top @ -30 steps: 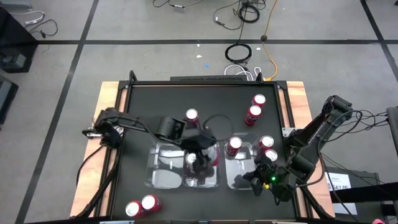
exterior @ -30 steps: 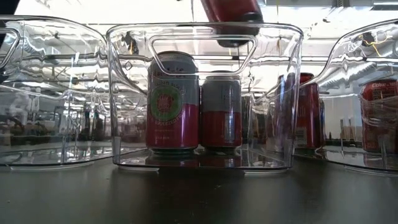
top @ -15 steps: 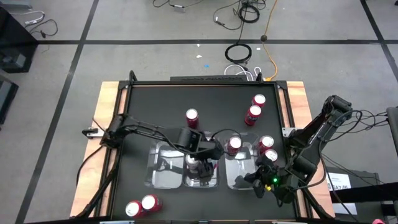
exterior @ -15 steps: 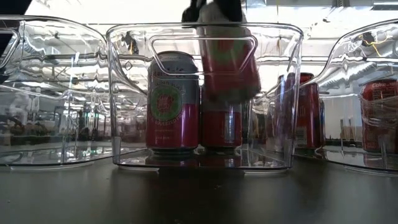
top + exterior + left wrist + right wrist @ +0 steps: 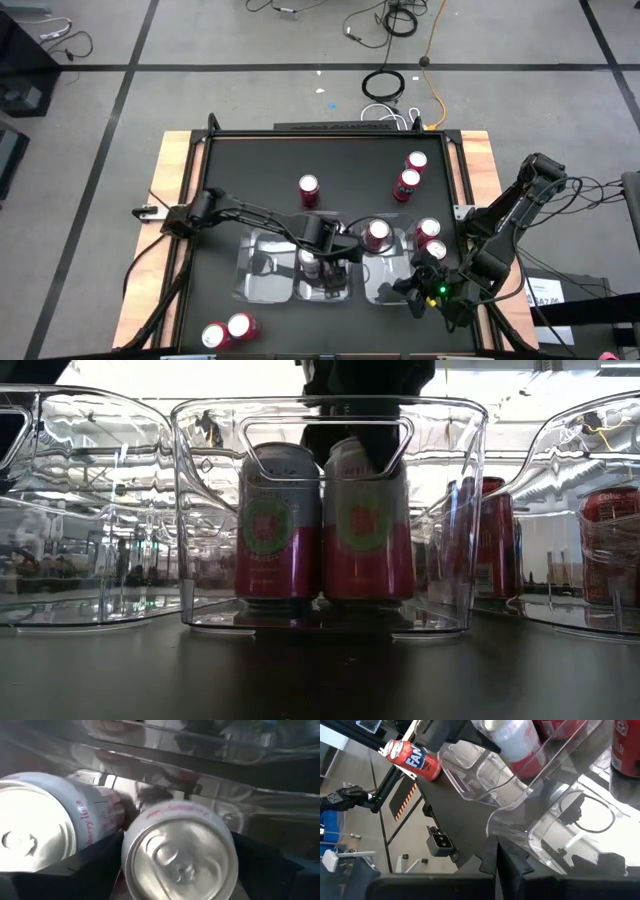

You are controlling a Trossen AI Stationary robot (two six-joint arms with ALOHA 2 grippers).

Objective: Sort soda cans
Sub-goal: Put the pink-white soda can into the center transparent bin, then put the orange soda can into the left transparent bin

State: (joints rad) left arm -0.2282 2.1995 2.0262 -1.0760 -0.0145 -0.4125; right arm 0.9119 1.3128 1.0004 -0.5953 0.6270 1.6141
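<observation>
Three clear trays [image 5: 268,282] sit side by side on the black table [image 5: 240,170]. Down in the middle tray, the left gripper [image 5: 335,268] clamps a silver-and-red can [image 5: 367,525] upright beside another can [image 5: 278,525] (touching or not, unclear). The right gripper [image 5: 412,290] waits near the table's right edge, fingers shut, empty.

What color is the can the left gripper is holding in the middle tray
Silver-white top half, pink-red bottom half, with a green circle; low view shows the can best.

Left end effector [image 5: 330,262] reaching down mid-table, fingers clamped, right end effector [image 5: 408,292] low at table's near right edge
</observation>
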